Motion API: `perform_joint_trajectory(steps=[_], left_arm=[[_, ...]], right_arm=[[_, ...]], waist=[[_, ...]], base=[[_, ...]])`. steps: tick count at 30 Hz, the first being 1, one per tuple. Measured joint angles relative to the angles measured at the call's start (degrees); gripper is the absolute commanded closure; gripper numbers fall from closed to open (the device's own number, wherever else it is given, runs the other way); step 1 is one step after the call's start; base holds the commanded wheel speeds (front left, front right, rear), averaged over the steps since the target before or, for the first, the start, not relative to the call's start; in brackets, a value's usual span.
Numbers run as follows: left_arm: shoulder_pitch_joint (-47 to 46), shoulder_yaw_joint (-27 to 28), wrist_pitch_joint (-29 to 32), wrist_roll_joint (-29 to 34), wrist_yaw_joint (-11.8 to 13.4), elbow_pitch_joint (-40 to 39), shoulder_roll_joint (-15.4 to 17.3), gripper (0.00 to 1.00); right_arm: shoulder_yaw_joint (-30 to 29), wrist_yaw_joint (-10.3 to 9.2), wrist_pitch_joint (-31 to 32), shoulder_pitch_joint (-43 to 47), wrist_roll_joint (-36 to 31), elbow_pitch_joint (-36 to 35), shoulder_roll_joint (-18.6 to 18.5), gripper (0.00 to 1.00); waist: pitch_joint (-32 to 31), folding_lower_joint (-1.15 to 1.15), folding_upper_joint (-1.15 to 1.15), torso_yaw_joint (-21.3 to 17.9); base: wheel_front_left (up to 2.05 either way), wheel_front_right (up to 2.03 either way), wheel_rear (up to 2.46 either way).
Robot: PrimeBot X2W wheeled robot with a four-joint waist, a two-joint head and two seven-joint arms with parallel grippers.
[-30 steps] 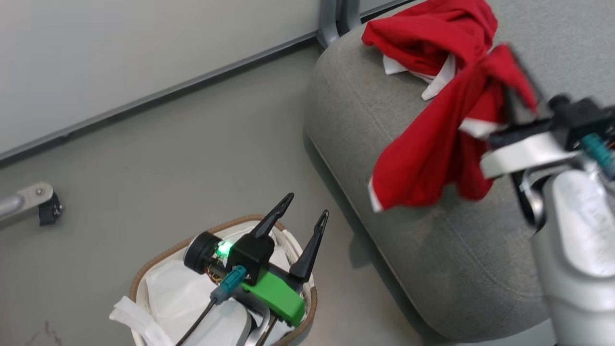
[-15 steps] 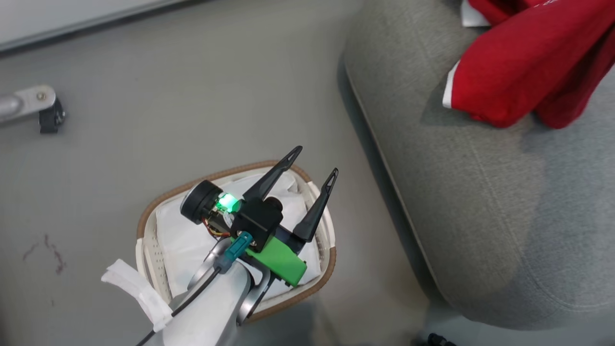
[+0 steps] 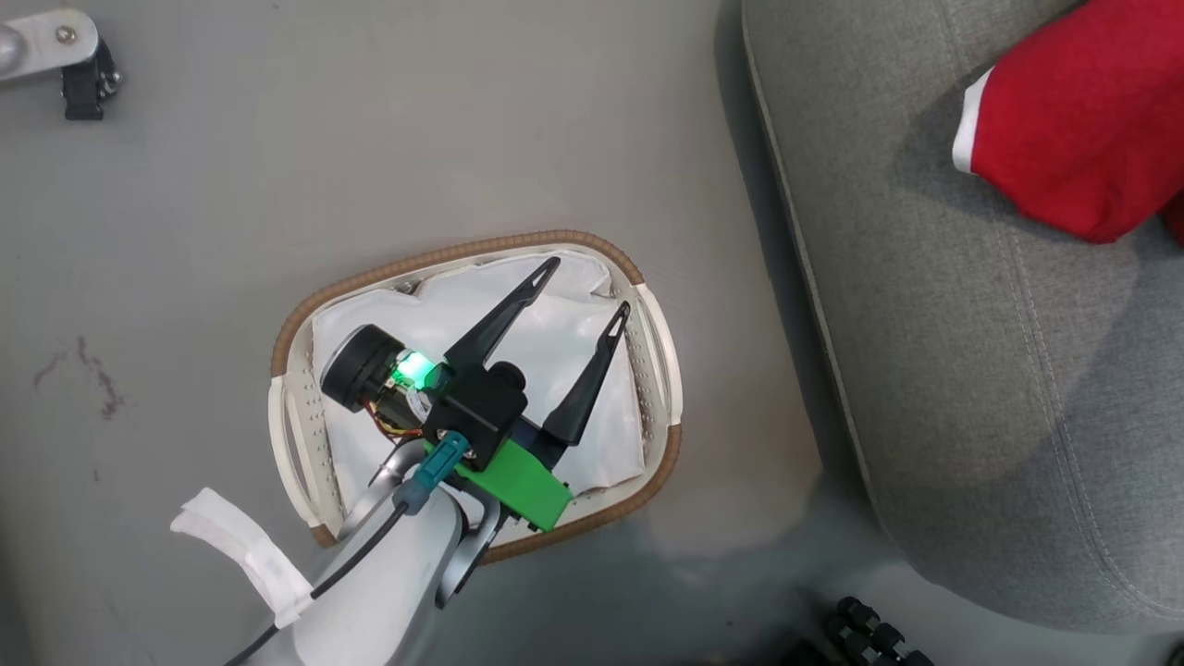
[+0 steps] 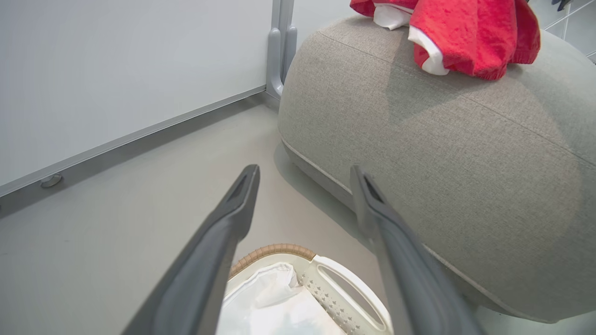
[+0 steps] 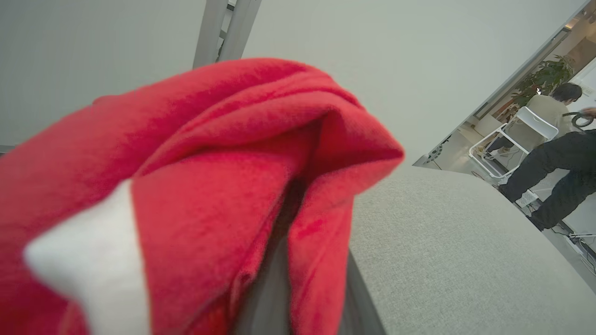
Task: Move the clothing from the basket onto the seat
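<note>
The clothing (image 3: 1073,139), soft red fabric with white trim, lies bunched on the seat (image 3: 925,351), a rounded grey woven cushion with a stitched seam; the right gripper (image 5: 284,242) is pinched together on a fold of it; the left gripper (image 3: 589,285) hangs spread above the basket (image 3: 462,250), oval, brown-rimmed, its white liner (image 3: 370,444) crumpled; grey floor (image 3: 721,388) between.

Bright, even light. Soft shadows on seat (image 3: 925,370) beside clothing (image 3: 1073,139) and on floor (image 3: 462,139) near basket (image 3: 462,248). Clothing blurred close to right wrist lens. Wrist views bend at edges.
</note>
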Motion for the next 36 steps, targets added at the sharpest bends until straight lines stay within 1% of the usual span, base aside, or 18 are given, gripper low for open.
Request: perform_joint_trajectory(steps=[1,2,3,4,13,14,21,25,30,34,36], left_arm=[[0.0,0.03,0.0,0.0,0.0,0.03,0.11,0.0],[0.0,0.08,0.0,0.01,0.0,0.11,0.23,0.0],[0.01,0.19,0.0,0.01,0.0,0.2,0.43,0.0],[0.01,0.22,0.0,0.01,0.0,0.22,0.54,0.0],[0.65,0.68,0.0,-0.04,0.0,0.74,0.99,0.0],[1.15,0.88,0.0,-0.14,0.0,0.85,1.0,0.0],[2.68,1.72,0.0,-1.79,0.0,0.77,0.74,0.0],[3.8,2.66,0.0,-2.91,0.0,0.6,0.09,0.0],[5.42,4.83,0.0,-4.16,0.0,0.2,-1.53,0.0],[6.28,6.7,0.0,-5.26,0.0,0.22,-3.14,0.0],[6.56,7.75,0.0,-5.73,0.0,0.48,-3.77,0.0]], right_arm=[[-0.41,0.0,0.0,0.24,-0.36,0.01,0.41,0.8],[-0.83,0.0,0.0,0.55,-0.51,0.01,0.81,0.65],[-1.14,0.0,0.0,0.89,-0.65,0.05,1.16,0.22],[-1.46,0.0,0.0,1.12,-0.74,0.05,1.32,0.0],[-2.65,0.0,0.0,6.1,-0.79,-3.02,4.31,0.0],[-2.27,0.0,0.0,7.97,-0.69,-4.05,5.1,0.0],[0.29,0.0,0.0,14.94,1.45,-7.38,6.78,0.0],[1.56,0.0,0.0,16.44,1.85,-9.36,6.57,0.0],[3.41,0.0,0.0,16.52,2.2,-10.89,5.22,0.0],[5.33,0.0,0.0,16.48,2.29,-10.91,4.89,0.0],[6.77,0.0,0.0,16.28,2.7,-9.77,4.77,0.0]], waist=[[0.33,0.0,0.0,0.0],[0.54,0.0,0.0,-0.09],[0.62,0.0,0.0,-0.26],[0.62,0.0,0.0,-0.42],[-1.31,0.0,0.0,-2.51],[-2.01,0.0,0.0,-2.95],[-5.71,-0.01,0.0,-4.75],[-8.14,-0.01,0.0,-5.35],[-11.62,-0.01,0.0,-5.47],[-14.67,-0.01,0.0,-4.84],[-16.06,-0.01,0.0,-4.27]], base=[[0.0,0.0,0.0],[0.0,0.0,0.0],[0.0,0.0,0.0],[0.0,0.0,0.0],[0.0,0.0,0.0],[0.0,0.0,0.0],[0.0,0.0,0.0],[0.0,0.0,0.0],[0.0,0.0,0.0],[0.0,0.0,0.0],[0.0,0.0,0.0]])
